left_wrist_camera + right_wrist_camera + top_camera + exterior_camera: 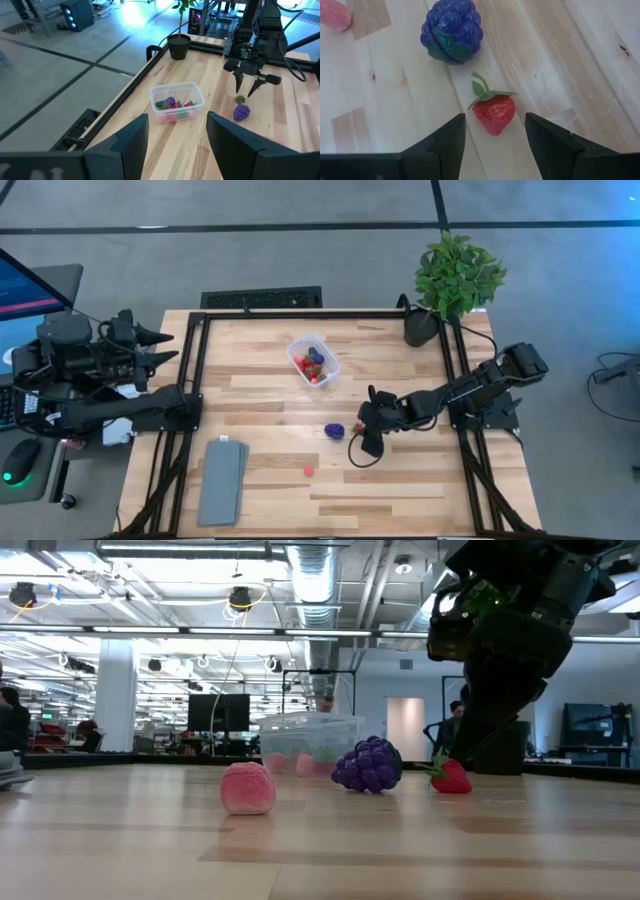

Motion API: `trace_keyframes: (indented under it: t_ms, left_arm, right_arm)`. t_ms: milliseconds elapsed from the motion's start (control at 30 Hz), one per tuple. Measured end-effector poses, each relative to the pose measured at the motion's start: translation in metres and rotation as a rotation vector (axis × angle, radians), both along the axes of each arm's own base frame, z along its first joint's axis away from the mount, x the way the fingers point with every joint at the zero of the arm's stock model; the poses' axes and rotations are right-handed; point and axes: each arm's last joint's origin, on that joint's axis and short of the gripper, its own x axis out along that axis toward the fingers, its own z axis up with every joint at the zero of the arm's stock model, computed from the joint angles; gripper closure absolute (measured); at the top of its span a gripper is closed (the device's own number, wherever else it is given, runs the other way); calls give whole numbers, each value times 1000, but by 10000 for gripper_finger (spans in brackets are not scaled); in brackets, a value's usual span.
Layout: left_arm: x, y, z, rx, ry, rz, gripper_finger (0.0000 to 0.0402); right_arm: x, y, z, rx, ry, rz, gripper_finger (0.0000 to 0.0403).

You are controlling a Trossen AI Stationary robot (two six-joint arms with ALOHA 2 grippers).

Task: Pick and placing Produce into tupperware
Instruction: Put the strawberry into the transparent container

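Right gripper (492, 132) hovers part open and empty, fingers straddling the strawberry (493, 113) for a clean pinch; left gripper (175, 135) waits open off the table's edge.

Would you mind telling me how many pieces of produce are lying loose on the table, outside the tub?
3: a strawberry between the open right claw's fingers, grapes just beyond it, and a pink piece farther off near the grey slab. None seem hidden.

you see the clear tupperware (314, 360) part-filled with produce; grape cluster (451, 31), strawberry (493, 112) and pink piece (247, 788) lie on the wood.
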Motion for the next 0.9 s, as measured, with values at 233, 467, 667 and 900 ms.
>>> trace_keyframes:
  t_ms: [233,467,667,900]
  left_arm:
    - [0,0,0,0,0,0,212]
    - [0,0,0,-9,-4,4,212]
    - [0,0,0,-14,-6,6,212]
    - [0,0,0,-14,-6,7,212]
  right_arm:
    - [3,-2,-7,24,24,7,173]
    - [19,3,-23,37,54,14,173]
    - [20,4,-26,37,65,12,173]
    - [20,2,-26,42,65,10,176]
